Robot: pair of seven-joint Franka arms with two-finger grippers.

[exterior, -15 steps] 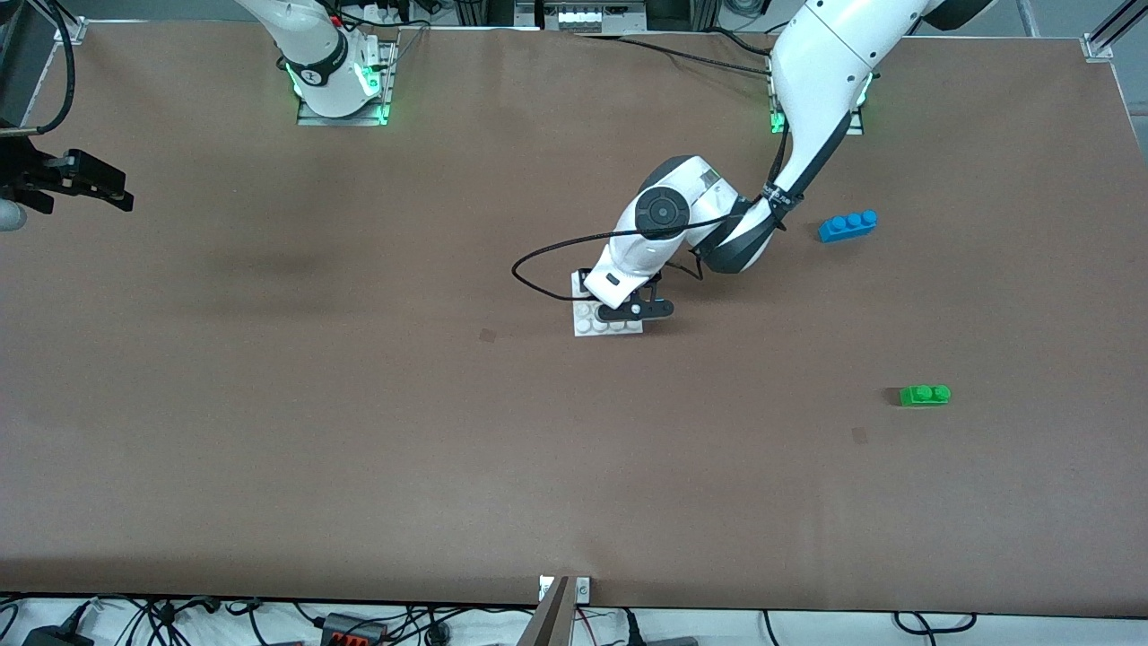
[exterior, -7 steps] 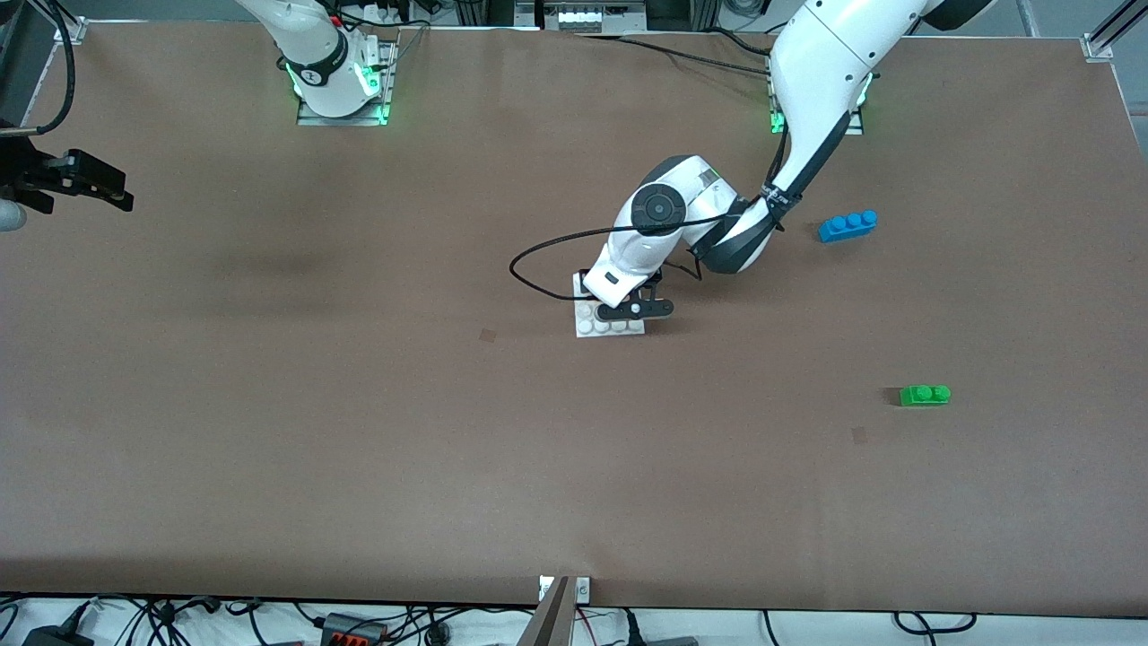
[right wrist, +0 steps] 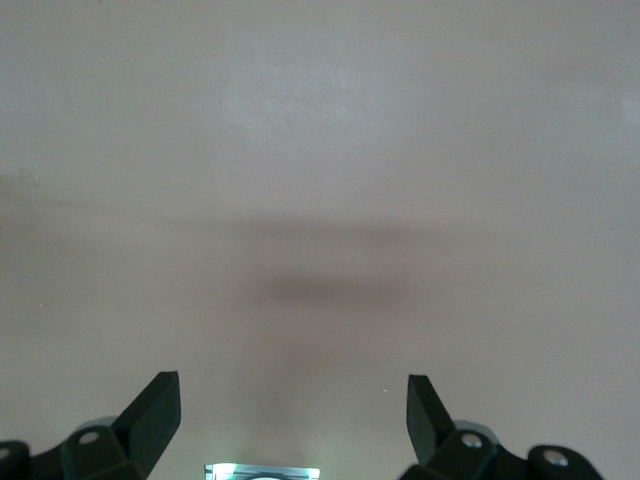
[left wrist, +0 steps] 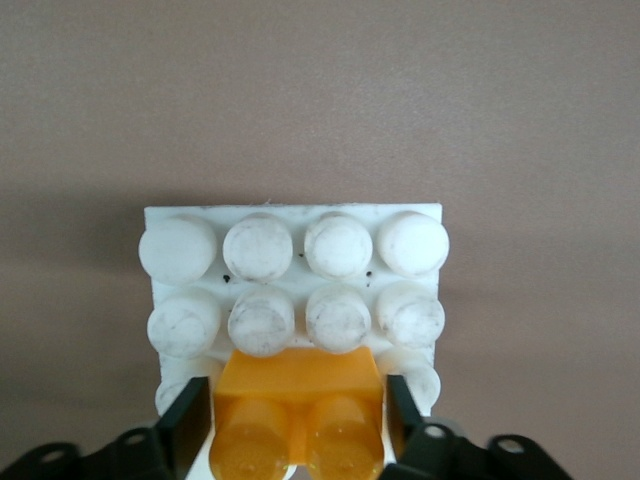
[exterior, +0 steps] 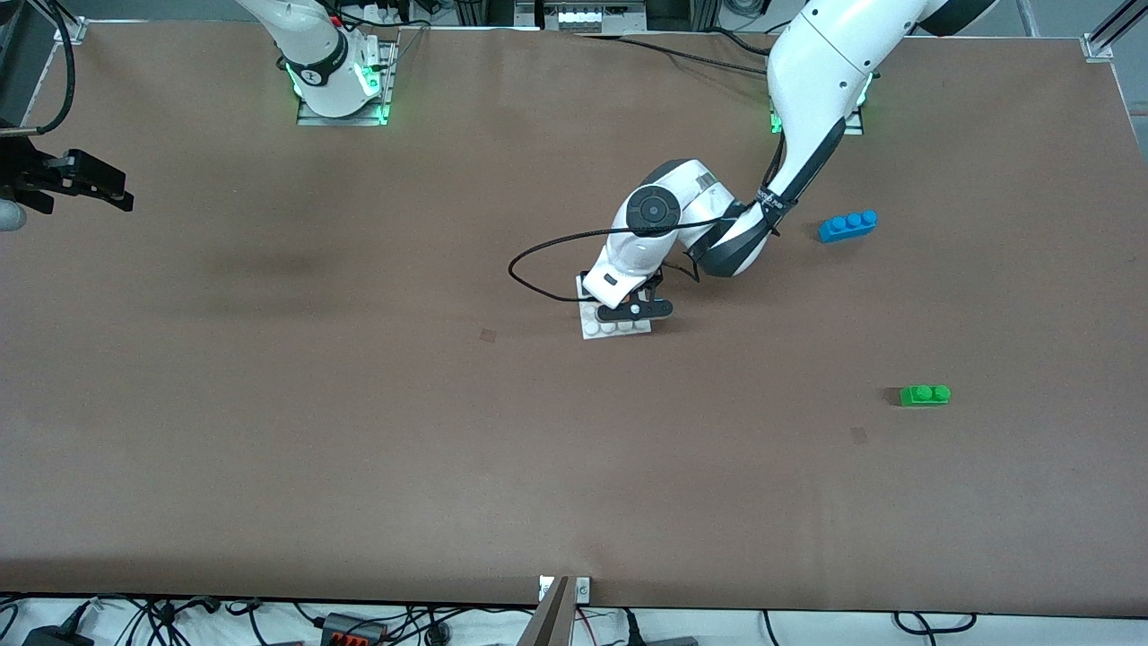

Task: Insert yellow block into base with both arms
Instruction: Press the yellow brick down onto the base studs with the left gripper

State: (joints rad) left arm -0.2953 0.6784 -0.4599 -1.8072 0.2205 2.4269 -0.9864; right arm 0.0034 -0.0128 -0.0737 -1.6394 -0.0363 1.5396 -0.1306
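The white studded base lies mid-table. In the left wrist view the base shows two free rows of studs. My left gripper is low over the base's edge farther from the front camera. In its wrist view the left gripper is opening around the yellow block, which sits on the base's studs between the black fingers. The block is hidden in the front view. My right gripper waits open and empty above the table's edge at the right arm's end; its wrist view shows only bare table.
A blue three-stud brick lies toward the left arm's end of the table. A green two-stud brick lies nearer the front camera. A black cable loops from the left wrist beside the base.
The left gripper and the base under it have shifted slightly toward the left arm's end, and the base has turned a little. The right arm has not moved.
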